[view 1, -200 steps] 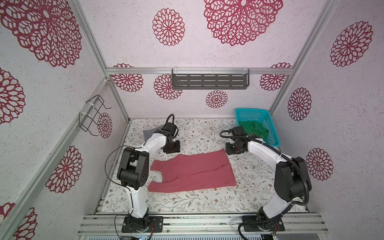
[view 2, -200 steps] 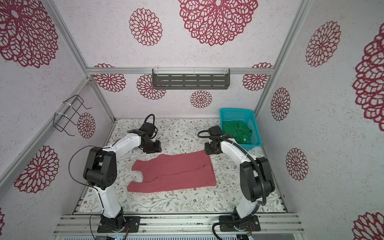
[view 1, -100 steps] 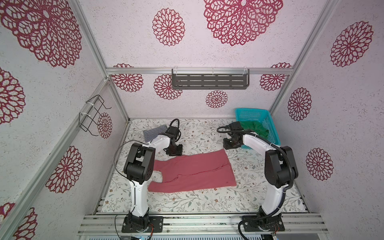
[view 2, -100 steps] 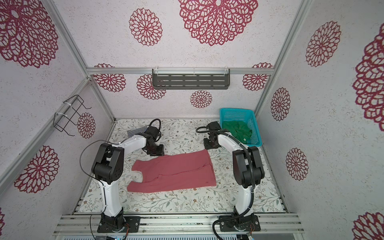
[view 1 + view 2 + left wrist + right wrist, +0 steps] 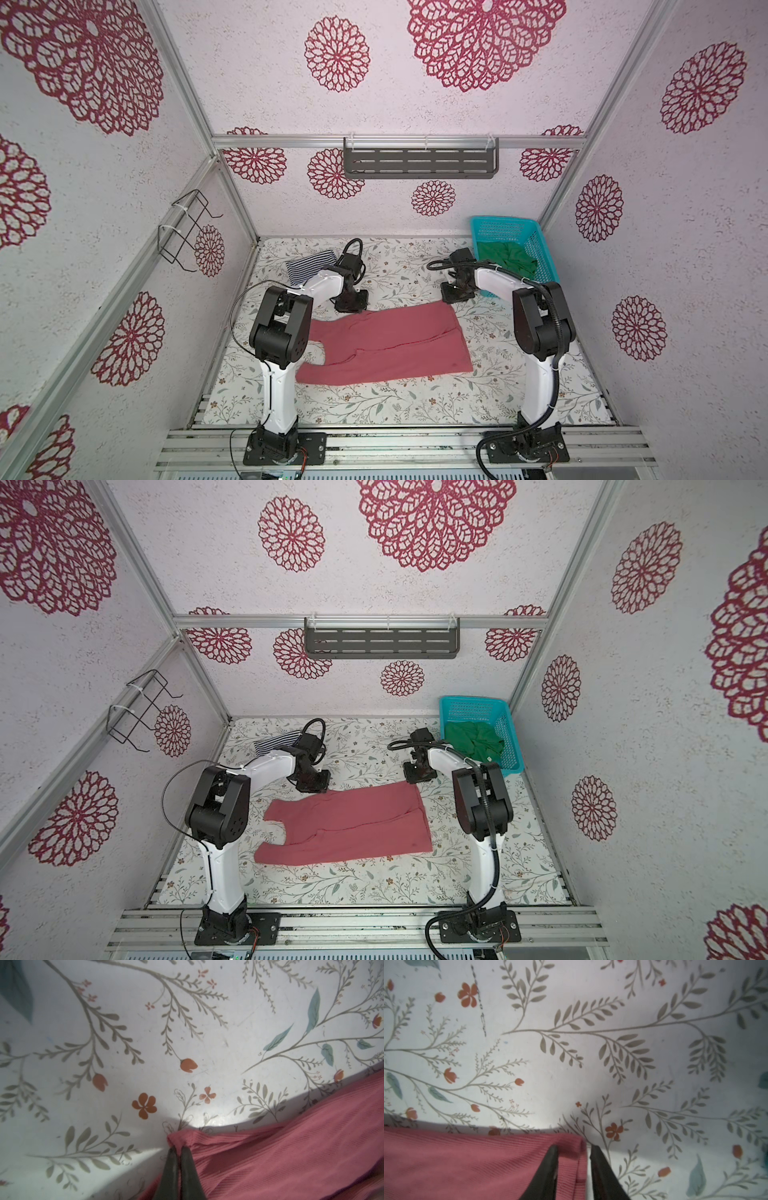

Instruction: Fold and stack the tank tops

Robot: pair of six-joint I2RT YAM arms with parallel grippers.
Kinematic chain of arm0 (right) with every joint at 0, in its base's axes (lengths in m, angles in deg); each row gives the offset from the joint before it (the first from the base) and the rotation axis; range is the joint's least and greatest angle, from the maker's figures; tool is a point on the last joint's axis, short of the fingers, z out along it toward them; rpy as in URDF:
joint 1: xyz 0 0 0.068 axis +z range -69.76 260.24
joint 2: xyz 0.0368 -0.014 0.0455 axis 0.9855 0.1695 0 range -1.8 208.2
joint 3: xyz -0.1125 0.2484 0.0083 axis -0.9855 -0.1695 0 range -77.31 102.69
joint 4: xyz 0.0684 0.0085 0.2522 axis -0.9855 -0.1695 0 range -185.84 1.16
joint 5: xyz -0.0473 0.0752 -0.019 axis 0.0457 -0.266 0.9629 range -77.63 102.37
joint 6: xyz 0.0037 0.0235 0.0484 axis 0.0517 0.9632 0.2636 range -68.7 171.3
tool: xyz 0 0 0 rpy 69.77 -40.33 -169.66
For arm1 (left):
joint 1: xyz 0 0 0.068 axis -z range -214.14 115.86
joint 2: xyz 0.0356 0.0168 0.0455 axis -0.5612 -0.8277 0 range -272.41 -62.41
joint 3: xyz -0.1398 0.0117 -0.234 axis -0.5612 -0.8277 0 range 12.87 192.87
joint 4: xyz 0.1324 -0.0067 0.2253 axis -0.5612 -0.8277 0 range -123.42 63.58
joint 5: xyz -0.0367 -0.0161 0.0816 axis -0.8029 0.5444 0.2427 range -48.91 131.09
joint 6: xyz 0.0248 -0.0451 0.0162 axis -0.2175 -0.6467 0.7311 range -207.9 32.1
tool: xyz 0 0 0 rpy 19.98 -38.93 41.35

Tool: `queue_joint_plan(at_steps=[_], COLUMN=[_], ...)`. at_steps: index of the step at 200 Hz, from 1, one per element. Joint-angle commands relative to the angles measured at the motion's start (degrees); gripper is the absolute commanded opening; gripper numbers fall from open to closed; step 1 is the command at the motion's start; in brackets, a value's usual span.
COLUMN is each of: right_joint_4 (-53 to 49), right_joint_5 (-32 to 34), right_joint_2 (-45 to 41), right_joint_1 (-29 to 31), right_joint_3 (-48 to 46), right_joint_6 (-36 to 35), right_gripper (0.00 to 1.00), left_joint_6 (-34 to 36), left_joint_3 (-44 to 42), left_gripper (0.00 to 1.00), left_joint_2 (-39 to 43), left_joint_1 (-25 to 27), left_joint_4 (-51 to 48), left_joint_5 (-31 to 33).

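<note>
The red-pink tank top [image 5: 386, 345] [image 5: 353, 825] lies spread flat mid-table, partly folded lengthwise. My left gripper [image 5: 351, 305] [image 5: 179, 1148] is down at its far left corner, shut on a pinch of the ribbed cloth [image 5: 291, 1157]. At the far right corner, my right gripper [image 5: 455, 297] [image 5: 573, 1147] stands open, its jaws astride the hem [image 5: 467, 1163] with a gap still showing. The striped tank top [image 5: 309, 268] [image 5: 274, 744] lies folded at the back left. The green tank top [image 5: 505, 259] [image 5: 473, 739] sits crumpled in the basket.
A teal mesh basket [image 5: 498, 228] [image 5: 473, 710] stands in the back right corner, close behind the right gripper. A grey shelf [image 5: 419, 162] hangs on the back wall and a wire rack [image 5: 187, 232] on the left wall. The floral table [image 5: 415, 399] ends at a metal rail in front.
The left gripper has shut on the red-pink top's far left corner. The right jaws have narrowed around the far right corner. Both arms' elbows have swung toward the back.
</note>
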Motion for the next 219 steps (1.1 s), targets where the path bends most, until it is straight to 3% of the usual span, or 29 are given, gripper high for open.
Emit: queue_joint_plan(at_steps=[1, 25, 47, 70, 97, 133, 197, 219], right_joint_4=[0.1, 0.98, 1.42, 2.19, 2.66, 2.74, 3.01, 2.76], right_joint_5=[1.52, 4.58, 6.55, 5.45, 4.99, 5.02, 4.81, 4.99], right_joint_2=[0.25, -0.19, -0.66, -0.85, -0.51, -0.41, -0.63, -0.82], right_joint_1=[0.39, 0.33, 0.04, -0.05, 0.04, 0.0, -0.02, -0.02], right_joint_3=[1.77, 1.59, 1.25, 1.0, 0.84, 0.37, 0.27, 0.45], right_joint_6=[-0.38, -0.45, -0.41, -0.37, -0.16, -0.28, 0.19, 0.12], right_gripper=[0.19, 0.04, 0.0, 0.0, 0.0, 0.0, 0.0, 0.0], left_joint_6=[1.73, 1.06, -0.21, -1.31, -0.97, 2.54, 3.02, 2.24], left_joint_3=[2.35, 2.29, 1.04, 0.08, -0.03, 0.44, -3.25, -3.05], left_gripper=[0.0, 0.0, 0.35, 0.44, 0.42, 0.3, 0.34, 0.25], left_joint_2=[-1.03, -0.39, 0.91, 2.42, 2.84, 1.61, 1.99, 0.95], left_joint_1=[-0.33, -0.67, -1.8, -2.88, -3.08, -2.3, -1.05, -1.07], left_joint_4=[-0.14, 1.43, 4.07, 5.94, 6.91, 5.61, 4.24, 4.11], left_joint_5=[1.76, 4.63, 5.58, 4.18, 3.19, 1.6, 0.42, 1.62])
